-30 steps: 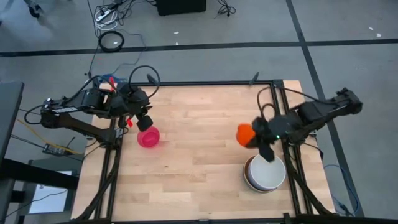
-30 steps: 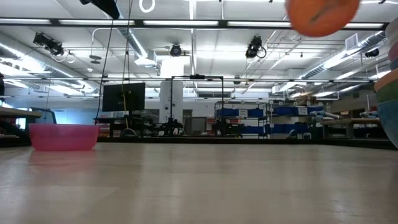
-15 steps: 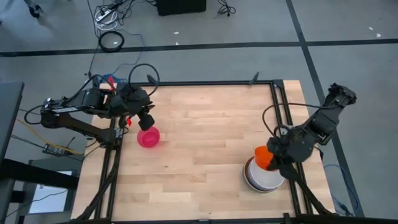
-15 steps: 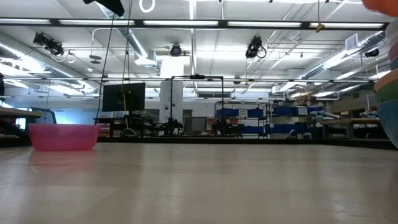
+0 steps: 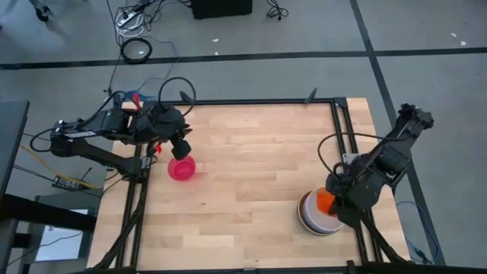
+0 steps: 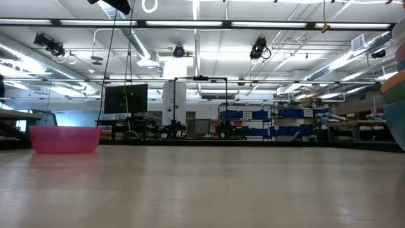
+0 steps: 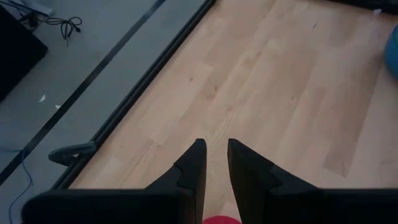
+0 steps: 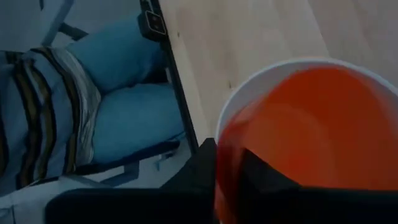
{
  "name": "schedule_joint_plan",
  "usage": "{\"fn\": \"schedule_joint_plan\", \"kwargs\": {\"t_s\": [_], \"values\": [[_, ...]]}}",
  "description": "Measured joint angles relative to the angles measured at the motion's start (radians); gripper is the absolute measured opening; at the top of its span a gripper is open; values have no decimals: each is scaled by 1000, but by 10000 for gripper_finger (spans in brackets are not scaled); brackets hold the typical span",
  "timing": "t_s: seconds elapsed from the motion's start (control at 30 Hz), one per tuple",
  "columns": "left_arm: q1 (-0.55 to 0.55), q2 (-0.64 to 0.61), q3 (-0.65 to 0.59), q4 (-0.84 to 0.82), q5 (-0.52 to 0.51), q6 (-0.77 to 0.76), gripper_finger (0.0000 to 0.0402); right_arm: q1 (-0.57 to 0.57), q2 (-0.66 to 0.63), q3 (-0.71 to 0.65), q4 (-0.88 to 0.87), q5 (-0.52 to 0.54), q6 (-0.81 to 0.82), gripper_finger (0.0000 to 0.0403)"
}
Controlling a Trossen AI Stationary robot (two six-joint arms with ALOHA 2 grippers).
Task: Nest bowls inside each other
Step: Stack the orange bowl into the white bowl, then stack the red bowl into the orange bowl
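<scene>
A pink bowl (image 5: 181,169) (image 6: 63,139) stands upright on the table at the left. My left gripper (image 5: 179,147) (image 7: 216,152) hovers high above the table behind it, open by a narrow gap with nothing between its fingers. Near the right front corner stands a stack of nested bowls (image 5: 319,221) (image 6: 395,101) with a white bowl (image 8: 249,87) on top. An orange-red bowl (image 5: 326,201) (image 8: 311,124) is just above the white one, and my right gripper (image 5: 336,204) (image 8: 227,168) is starting to open on it. My right gripper has the orange-red bowl's rim (image 8: 225,146) between its two fingers, one finger inside the bowl and one outside. The fingers come slanting down from above on the side toward the table's right edge. The bowl is tilted just above the white bowl.
A seated person's legs (image 8: 118,93) are close beside the table's front edge. Black frame rails (image 5: 346,144) run along both side edges. Bare wood (image 5: 251,167) lies between the pink bowl and the stack.
My right gripper has swung toward the table's near right corner and slightly down, rolling its wrist, and has carried the orange-red bowl from mid-air beside the stack to just over the white bowl on top of it.
</scene>
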Motion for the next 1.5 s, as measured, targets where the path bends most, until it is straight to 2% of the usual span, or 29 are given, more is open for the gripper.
{"fn": "schedule_joint_plan", "kwargs": {"t_s": [0.27,0.5,0.63,0.9,1.1,1.27,1.5], "values": [[0,1,0,0,2,0,74,-8,58,0,2,-22,32,117],[0,1,0,0,2,0,74,-10,58,0,3,-14,11,156],[0,1,0,-6,41,-27,74,-10,21,0,-23,127,-15,155],[0,35,-5,-135,112,-99,74,-10,-34,0,-221,574,9,150],[-20,39,-151,-135,140,-143,74,-26,-26,0,-332,850,59,150],[-26,37,-326,-83,165,-180,74,-88,-25,0,-365,946,44,149],[-26,39,-542,85,247,-230,74,-158,-25,0,-338,945,-50,146]]}}
